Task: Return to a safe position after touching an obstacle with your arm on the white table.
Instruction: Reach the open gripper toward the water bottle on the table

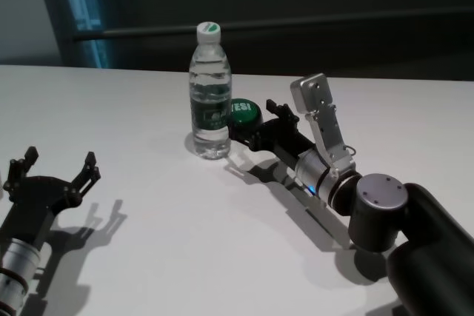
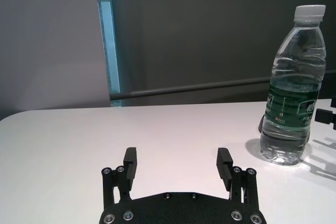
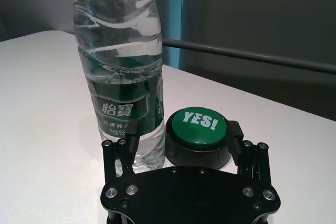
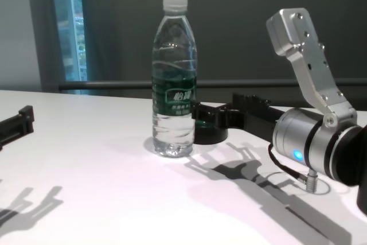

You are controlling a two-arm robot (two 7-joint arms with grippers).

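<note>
Our right hand (image 3: 181, 142) sits low over the desk (image 1: 133, 109) with its fingers apart, straddling a green button (image 3: 198, 135) marked "YES!" that lies just ahead of it between the pads. One finger (image 3: 127, 145) is right against the base of the obstacle (image 3: 121, 66), the tall water bottle standing upright just beside the button, on its left; we judge this to be the contact the task speaks of, though whether they truly touch is hard to tell. The bottle is not tilted, so a straight pull back toward our body looks the safest way out; a sideways swing could knock it over. Farther out, our left hand (image 1: 52, 175) rests near the desk's near edge, well apart from the bottle, fingers spread and holding nothing, parked where it cannot interfere with the retreat.
</note>
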